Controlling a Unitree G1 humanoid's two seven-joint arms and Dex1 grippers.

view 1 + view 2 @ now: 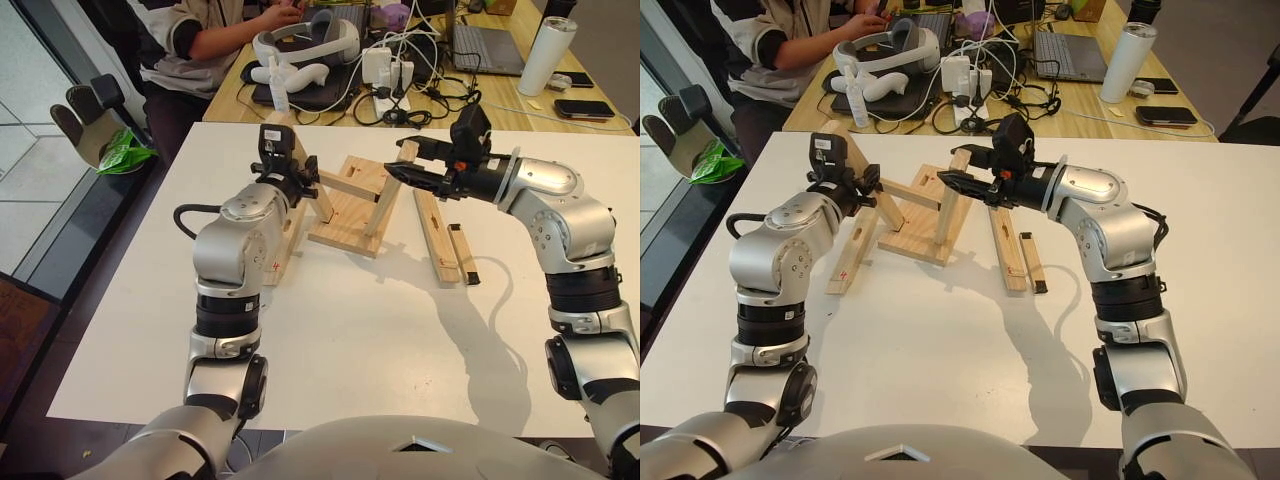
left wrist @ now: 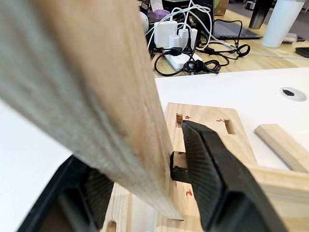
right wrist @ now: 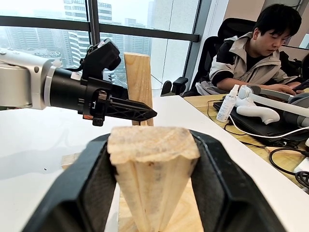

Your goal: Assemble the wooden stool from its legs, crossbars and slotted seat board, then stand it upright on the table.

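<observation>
Left hand [image 1: 300, 182] clamps leg [image 2: 96, 96]; right hand [image 1: 398, 172] clamps second leg [image 3: 152, 164] | loose pieces [image 1: 437, 235] beside seat board [image 1: 345, 232]

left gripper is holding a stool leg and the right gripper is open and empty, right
No: the right gripper is not open and empty; the right wrist view shows it shut on a wooden leg. The left gripper does hold a second leg.
</observation>
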